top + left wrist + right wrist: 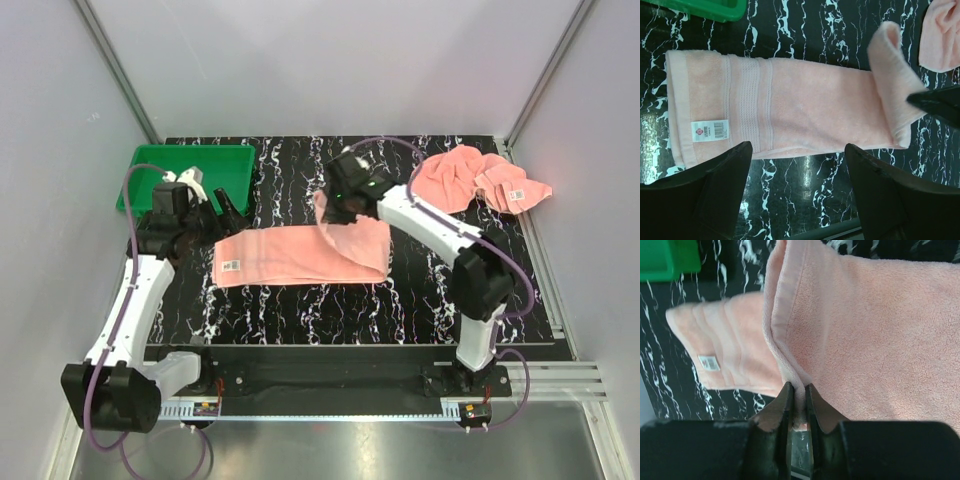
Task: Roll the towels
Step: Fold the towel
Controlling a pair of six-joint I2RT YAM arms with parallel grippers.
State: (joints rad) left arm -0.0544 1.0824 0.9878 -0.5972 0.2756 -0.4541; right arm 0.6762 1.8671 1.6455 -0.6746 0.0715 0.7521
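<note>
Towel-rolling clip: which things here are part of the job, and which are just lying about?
Part of the job:
- flat towel, one end lifted and pinched in the right end effector
- crumpled towel, far right, untouched
- left end effector, open above the flat towel

Just lying about:
- green tray, far left corner

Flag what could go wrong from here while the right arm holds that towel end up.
1. The right gripper pinches only the thin hem of the folded towel; it may slip out once rolling starts.
2. The left gripper is open and pins nothing at the label end, so the towel could drag instead of rolling.
3. The crumpled towel lies close to the right arm; a sweep might shove it.
</note>
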